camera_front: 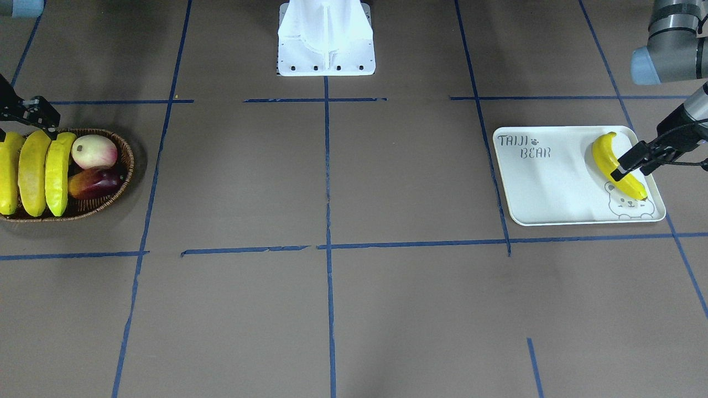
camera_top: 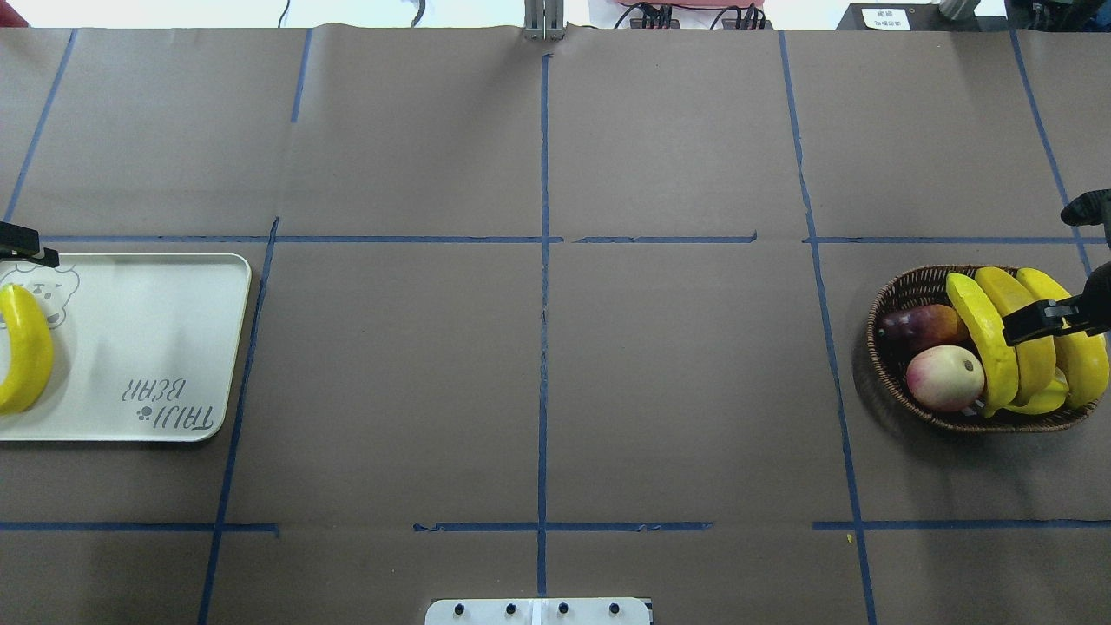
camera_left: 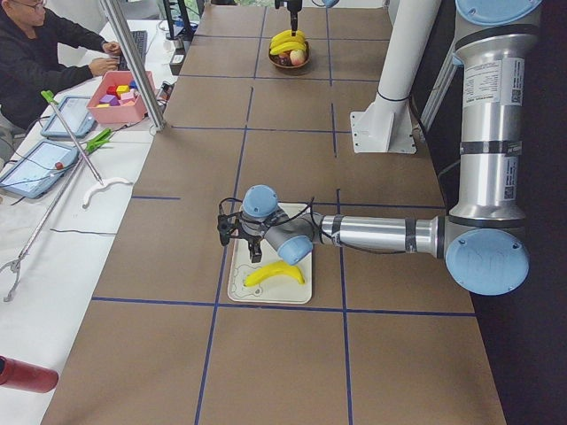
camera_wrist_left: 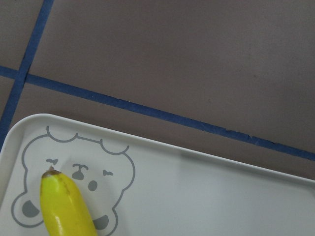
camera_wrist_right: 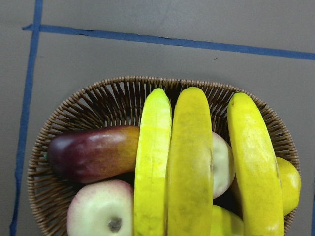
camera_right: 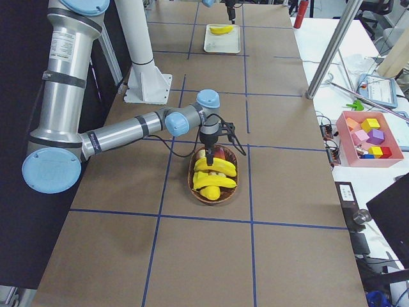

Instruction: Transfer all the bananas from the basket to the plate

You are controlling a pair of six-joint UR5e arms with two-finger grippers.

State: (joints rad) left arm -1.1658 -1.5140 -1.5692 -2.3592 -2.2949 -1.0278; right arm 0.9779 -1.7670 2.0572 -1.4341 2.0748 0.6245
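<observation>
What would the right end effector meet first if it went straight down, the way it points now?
Most likely the middle banana of the three lying across the basket, which sits directly beneath the right end effector. How high above it the end effector hangs is unclear.

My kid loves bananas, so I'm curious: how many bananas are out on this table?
4. One banana lies on the plate; three bananas lie side by side across the basket. Others could hide beneath them.
</observation>
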